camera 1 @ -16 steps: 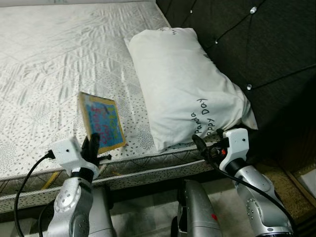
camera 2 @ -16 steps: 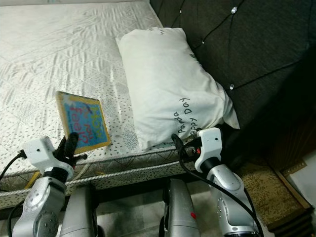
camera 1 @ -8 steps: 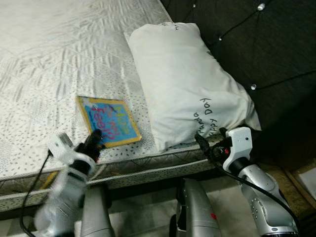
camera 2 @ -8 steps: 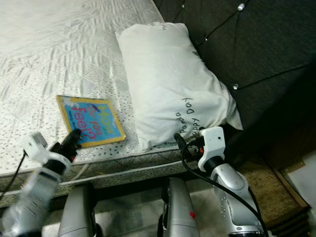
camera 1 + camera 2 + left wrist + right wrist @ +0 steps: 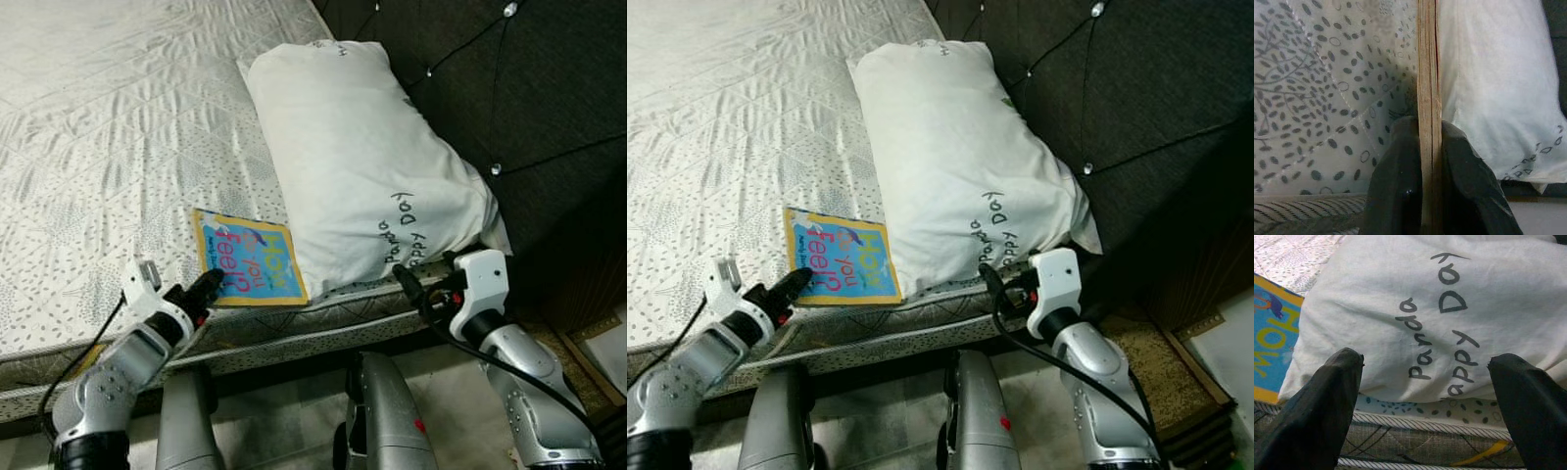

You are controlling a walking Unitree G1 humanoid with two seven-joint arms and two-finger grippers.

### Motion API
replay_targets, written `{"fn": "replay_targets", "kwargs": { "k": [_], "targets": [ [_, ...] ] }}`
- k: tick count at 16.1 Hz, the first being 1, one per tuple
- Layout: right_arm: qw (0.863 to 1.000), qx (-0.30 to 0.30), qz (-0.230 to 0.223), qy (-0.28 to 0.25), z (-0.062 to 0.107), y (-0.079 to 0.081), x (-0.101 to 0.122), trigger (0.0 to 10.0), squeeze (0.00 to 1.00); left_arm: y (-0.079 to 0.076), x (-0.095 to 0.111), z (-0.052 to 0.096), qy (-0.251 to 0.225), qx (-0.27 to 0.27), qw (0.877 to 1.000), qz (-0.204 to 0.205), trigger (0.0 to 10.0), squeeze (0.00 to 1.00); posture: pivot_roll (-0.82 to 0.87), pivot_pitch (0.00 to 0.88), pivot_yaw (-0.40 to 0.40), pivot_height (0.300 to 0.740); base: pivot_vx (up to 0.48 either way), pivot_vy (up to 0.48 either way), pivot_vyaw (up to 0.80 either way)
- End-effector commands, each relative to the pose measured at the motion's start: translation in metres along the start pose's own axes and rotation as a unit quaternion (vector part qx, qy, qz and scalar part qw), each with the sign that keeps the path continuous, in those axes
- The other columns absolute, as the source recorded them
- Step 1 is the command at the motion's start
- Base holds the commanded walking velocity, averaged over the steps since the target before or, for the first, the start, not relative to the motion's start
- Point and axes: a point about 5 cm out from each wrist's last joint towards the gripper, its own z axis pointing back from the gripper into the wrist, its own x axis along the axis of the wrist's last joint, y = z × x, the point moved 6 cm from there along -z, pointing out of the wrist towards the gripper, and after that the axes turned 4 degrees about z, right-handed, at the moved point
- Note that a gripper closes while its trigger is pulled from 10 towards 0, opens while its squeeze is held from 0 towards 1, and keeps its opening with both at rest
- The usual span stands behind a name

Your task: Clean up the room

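— Left eye view, left gripper (image 5: 206,287)?
— Pinching the near corner of the book (image 5: 247,271); book held tilted over the mattress (image 5: 108,137), near the front edge, far side just beside the pillow (image 5: 367,166).
— Writing on the cover?
— Blue panel, yellow border; "How do you feel?" readable, further words too small to tell.
— Right gripper (image 5: 419,291)?
— Off the mattress edge, just below the pillow's near end; holding nothing.
— Right eye view?
— Same layout. Pillow print: "Panda" and "Happy Day", dark letters on white. Dark tufted headboard (image 5: 1097,108) behind the pillow.
— Left wrist view?
— Two black fingers (image 5: 1398,181) pressed onto the book, seen edge-on, one on each face. Spotted mattress fabric on one side, white pillow on the other.
— Right wrist view?
— Fingers (image 5: 1327,401) spread wide, touching nothing. Between them: pillow print "Panda", "Happy Day". Mattress piping under the pillow. Corner of the book cover beside the pillow, yellow letters on blue, partly cut off.
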Motion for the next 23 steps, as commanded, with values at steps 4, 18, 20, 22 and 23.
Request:
{"fn": "replay_targets", "kwargs": {
  "k": [4,18,20,22,23],
  "targets": [
    [1.0,-0.017,0.007,-0.002,0.004,-0.011,0.004,10.0,0.0,0.032,-0.016,0.003,0.076,0.039,0.996,-0.019,10.0,0.0,-0.12,0.174,-0.092,0.541,0.0,0.0,0.0],
    [1.0,-0.027,0.004,-0.007,0.002,-0.012,0.006,10.0,0.0,0.09,0.042,0.004,0.014,0.173,0.974,-0.148,10.0,1.0,-0.11,0.166,-0.076,0.541,0.0,0.0,0.0],
    [1.0,-0.027,0.001,-0.009,0.001,-0.01,0.005,10.0,0.0,0.094,0.05,0.006,0.001,0.183,0.969,-0.166,10.0,1.0,-0.1,0.163,-0.071,0.541,0.0,0.0,0.0],
    [1.0,-0.027,-0.001,-0.009,0.0,-0.008,0.005,10.0,0.0,0.101,0.062,0.011,-0.018,0.211,0.956,-0.201,10.0,1.0,-0.1,0.163,-0.067,0.541,0.0,0.0,0.0],
    [1.0,-0.028,-0.002,-0.01,0.0,-0.009,0.005,10.0,0.0,0.101,0.067,0.011,-0.029,0.217,0.953,-0.21,10.0,1.0,-0.1,0.162,-0.065,0.541,0.0,0.0,0.0]
  ]
}}
